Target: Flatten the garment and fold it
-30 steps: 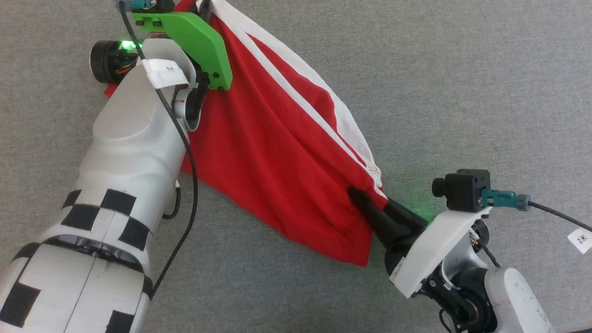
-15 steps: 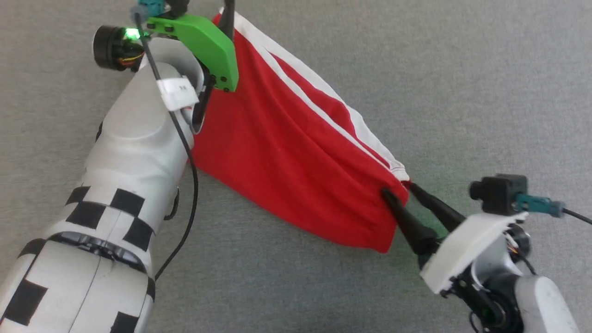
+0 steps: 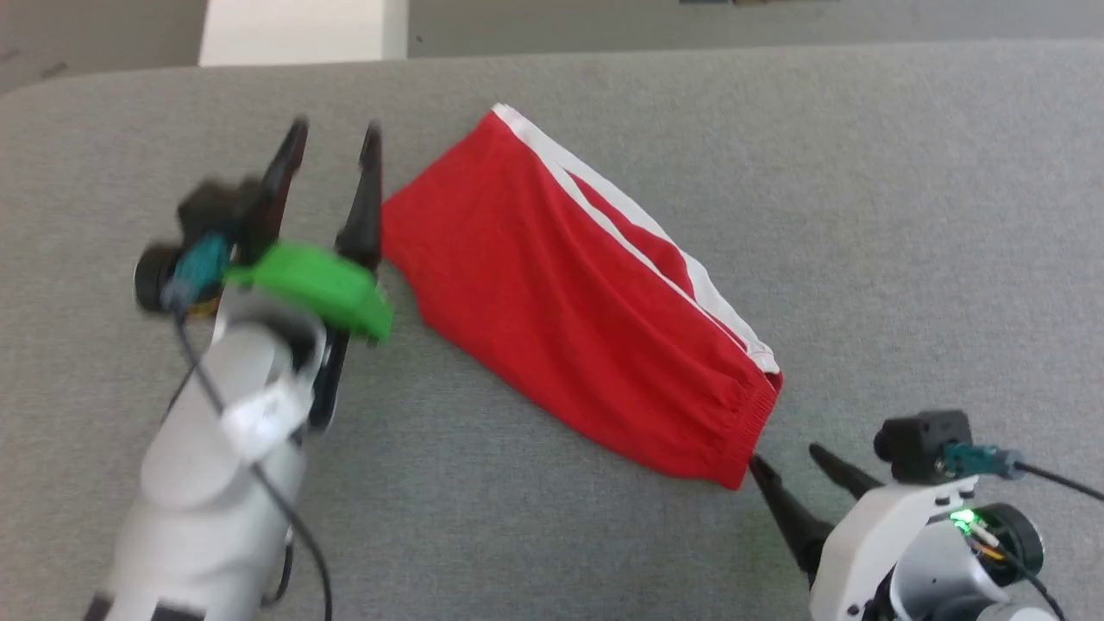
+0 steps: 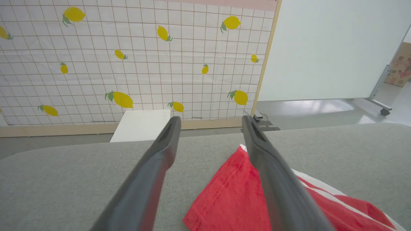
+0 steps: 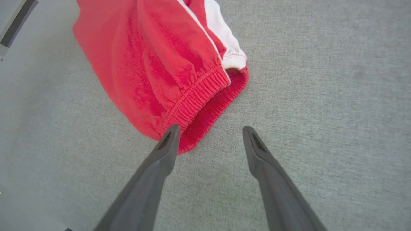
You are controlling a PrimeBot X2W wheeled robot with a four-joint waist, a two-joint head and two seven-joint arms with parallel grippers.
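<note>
- The garment [image 3: 569, 302] lies on the grey table [image 3: 906, 216]. In the head view it is a long red shape running from 11 o'clock to 5 o'clock.
- White stripes [image 3: 638, 228] follow its 1 o'clock edge, and the gathered waistband [image 5: 205, 96] is at the 5 o'clock end.
- My left gripper [image 3: 335, 134] is spread wide with nothing in it. It sits just beside the garment's 9 o'clock edge, fingers pointing to 12 o'clock.
- My right gripper [image 3: 785, 455] is also spread wide and empty, just off the waistband at 5 o'clock.
- In the right wrist view one fingertip [image 5: 171, 134] meets the waistband's rim; I cannot tell whether it touches.
- A white tag [image 3: 259, 418] on my left arm's cable is too blurred to read.
- In the left wrist view, past the table at 12 o'clock, is a grid wall [image 4: 128, 57] printed with lemons.
- At 2 o'clock in that view is a cardboard box [image 4: 401, 65] whose print is too small to read.
</note>
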